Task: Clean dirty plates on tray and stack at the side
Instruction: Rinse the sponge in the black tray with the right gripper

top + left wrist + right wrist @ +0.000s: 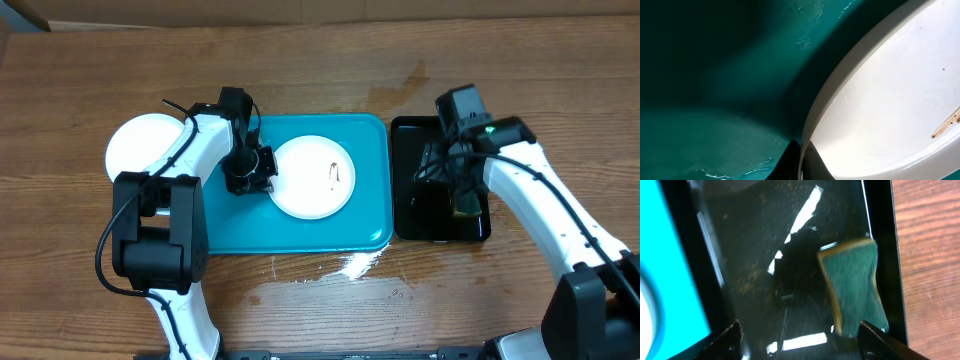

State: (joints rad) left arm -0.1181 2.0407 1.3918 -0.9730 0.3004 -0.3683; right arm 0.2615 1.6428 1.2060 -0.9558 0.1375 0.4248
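The wooden table (80, 80) is carrying everything; the turquoise tray (300, 235) is lying at its middle, and the narrower black tray (410, 225) is sitting just beside it on the right. One dirty plate (305, 190) is resting inside the turquoise tray, showing a small brown smear (336, 175) on its face; a second white plate (140, 150) is sitting on the bare wood just left of the tray, partly under the left arm. Whether others are lying beneath it I cannot tell. A green sponge (855, 285) is lying in the black tray, close to its outer wall.

The left gripper (801, 155) is pinching the dirty plate's left rim, its jaws closed right down on the thin edge; the right gripper (805, 340) is hanging wide open over the black tray, holding nothing, with the sponge lying between its fingers but nearer one of them.

The step, as I judge it, is fetching the sponge while the plate is being steadied. The right gripper should be shifting toward the wall first, so the sponge is sitting centred before the jaws are closing; otherwise one finger is likely to be shoving it aside. The tray floor is looking wet, so the left pinch wants to be firm and level.
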